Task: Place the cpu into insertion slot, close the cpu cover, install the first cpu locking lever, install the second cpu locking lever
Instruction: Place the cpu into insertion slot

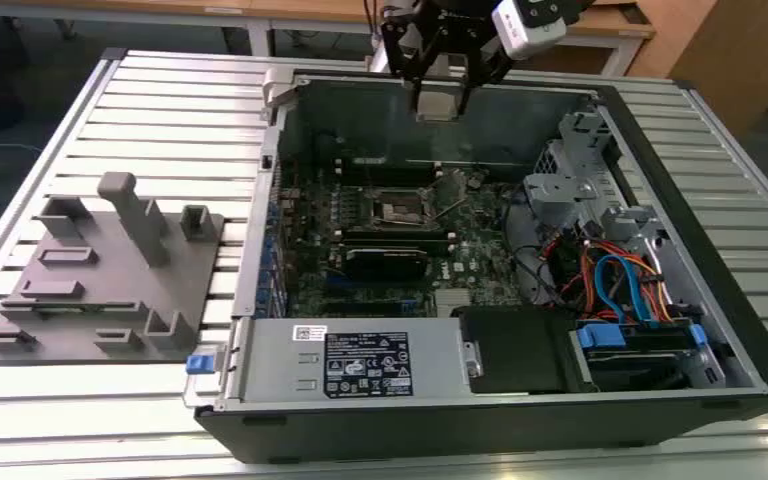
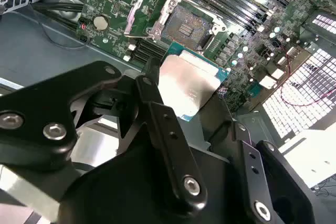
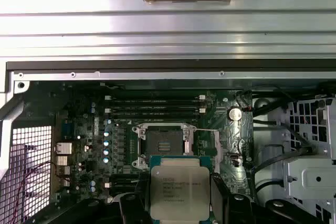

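black gripper (image 1: pixel 440 100) | holds the small flat square silvery-grey cpu (image 3: pixel 179 192) by two sides | cpu in the air, not touching the dark square silver-rimmed insertion slot (image 3: pixel 164 144)

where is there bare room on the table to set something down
Bare table slats behind the grey fixture, and a strip in front of it. The case is crowded; the tool holds the cpu above it.

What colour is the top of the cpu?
Silvery grey; the cpu shows best in the first wrist view.
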### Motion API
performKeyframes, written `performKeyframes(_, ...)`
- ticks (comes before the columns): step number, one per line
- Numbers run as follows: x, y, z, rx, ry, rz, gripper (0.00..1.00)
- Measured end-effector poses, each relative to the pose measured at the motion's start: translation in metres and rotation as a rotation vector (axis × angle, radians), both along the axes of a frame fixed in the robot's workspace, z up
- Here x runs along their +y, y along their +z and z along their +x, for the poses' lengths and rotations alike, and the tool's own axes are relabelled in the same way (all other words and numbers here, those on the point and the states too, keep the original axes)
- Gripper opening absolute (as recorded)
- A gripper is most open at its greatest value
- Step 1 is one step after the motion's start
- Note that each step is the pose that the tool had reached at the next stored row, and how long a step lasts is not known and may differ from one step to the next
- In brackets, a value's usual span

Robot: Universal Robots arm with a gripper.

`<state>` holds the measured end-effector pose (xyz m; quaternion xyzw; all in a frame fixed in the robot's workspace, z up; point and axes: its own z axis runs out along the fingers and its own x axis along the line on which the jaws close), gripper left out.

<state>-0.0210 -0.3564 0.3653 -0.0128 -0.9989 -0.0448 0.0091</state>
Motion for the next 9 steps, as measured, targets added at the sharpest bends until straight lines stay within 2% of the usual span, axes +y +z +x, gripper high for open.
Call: performKeyframes(9, 0.0, 0.0, 0.0, 0.0, 0.0, 0.0, 0.54)
